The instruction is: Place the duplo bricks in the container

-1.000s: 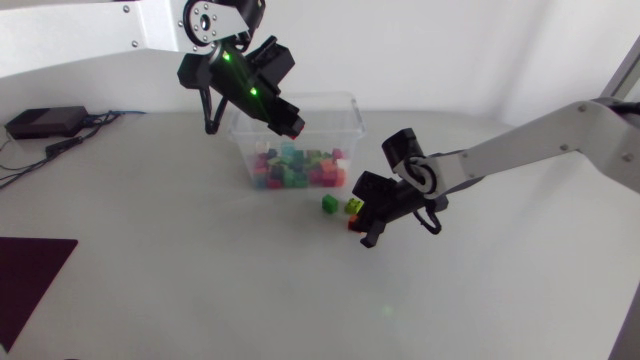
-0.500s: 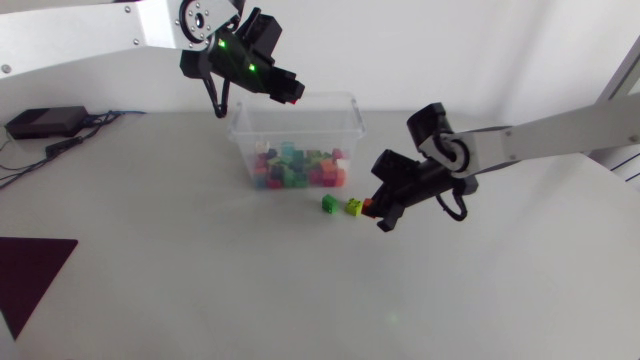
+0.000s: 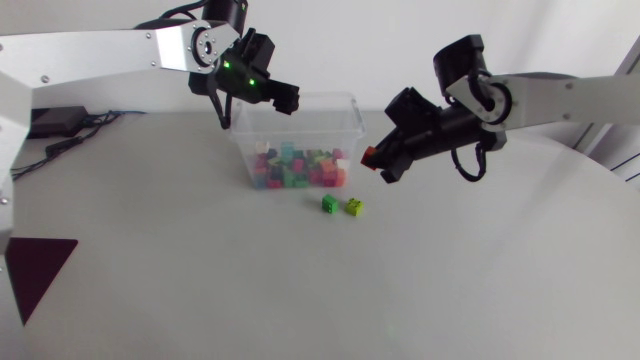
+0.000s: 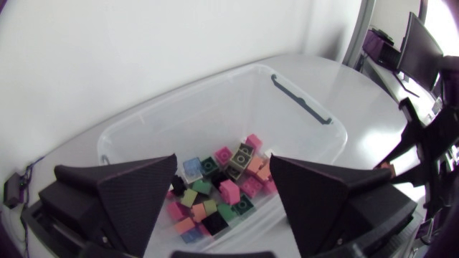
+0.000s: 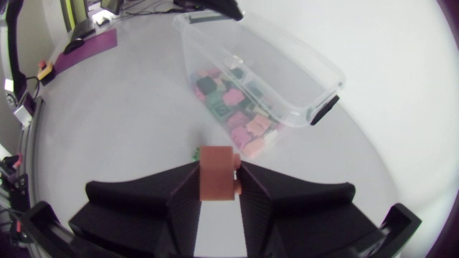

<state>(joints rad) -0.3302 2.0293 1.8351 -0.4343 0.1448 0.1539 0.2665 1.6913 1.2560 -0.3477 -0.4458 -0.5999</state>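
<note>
Grey tabletop (image 3: pixel 200 280) beneath, orange brick (image 5: pixel 217 174) inside right claw (image 5: pixel 217 183).

A small black box (image 3: pixel 58 121) with cables (image 3: pixel 62 147) sat far left on the table (image 3: pixel 200 290); a dark mat (image 3: pixel 38 265) lay near its corner.

This looks like a robotics lab, set up for handling trials. Two jointed arms with silver-white links and black joints, the left arm (image 3: pixel 100 50) and the right arm (image 3: pixel 570 95), reach in over a bare, pale grey bench (image 3: pixel 200 290). A small black box (image 3: pixel 55 122) with loose dark cables (image 3: pixel 70 145) sits at the far left edge. A flat dark maroon mat (image 3: pixel 35 270) lies at the near left corner. The only props are a clear plastic container (image 3: pixel 345 105) and small coloured toy bricks (image 3: pixel 300 165), which serve as test pieces.
</note>
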